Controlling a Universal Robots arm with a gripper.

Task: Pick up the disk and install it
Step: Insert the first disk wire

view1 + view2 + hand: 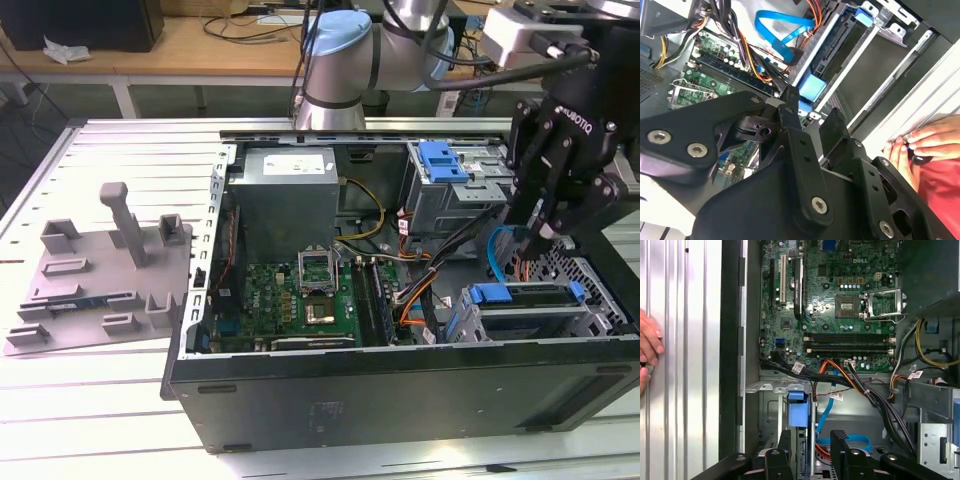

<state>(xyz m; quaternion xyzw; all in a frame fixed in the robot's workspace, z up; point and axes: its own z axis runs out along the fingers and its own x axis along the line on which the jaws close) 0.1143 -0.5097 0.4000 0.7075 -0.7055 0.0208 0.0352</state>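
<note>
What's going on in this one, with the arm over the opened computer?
A Universal Robots arm's black gripper hangs open and empty over the drive bay at the exterior view's right end of the open black metal computer case. Just below its fingertips a blue plastic bracket sits in that bay; whether it carries a drive I cannot tell. A person's hand rests on the slatted metal table beside the case.
</note>
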